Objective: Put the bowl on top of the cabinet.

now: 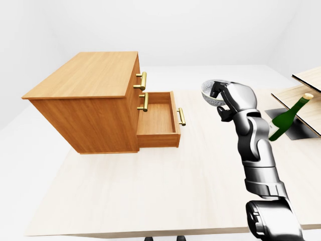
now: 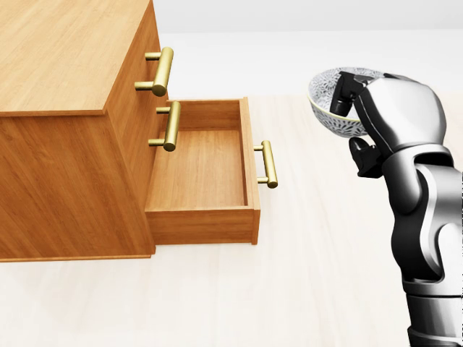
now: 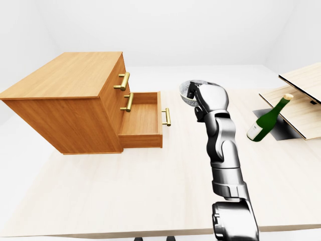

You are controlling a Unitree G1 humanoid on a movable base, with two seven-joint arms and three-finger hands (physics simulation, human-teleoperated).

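Gripping the bowl (image 2: 327, 108) by its rim with fingers closed round it, the right hand (image 2: 398, 108) held it above the table (image 2: 318, 253) at the head view's right. The cabinet (image 2: 58, 50) top lay well apart leftward, past the open drawer (image 2: 199, 170). The left hand was out of view.

The right arm (image 2: 425, 217) is a chain of glossy silver-grey shells that read as polished metal, with bright highlights and darker grey shading along their edges. Black rings and narrow dark seams part one shell from the next, and the shells are smooth and tube-like with softly rounded ends. The right hand (image 2: 396, 108) has a broad, domed, pale silver back. Its fingers (image 2: 351, 91) are matt black, blocky and short-jointed. At the bottom of the right-eye view the arm widens into a bulkier rounded housing (image 3: 233, 221), grey with black recesses.
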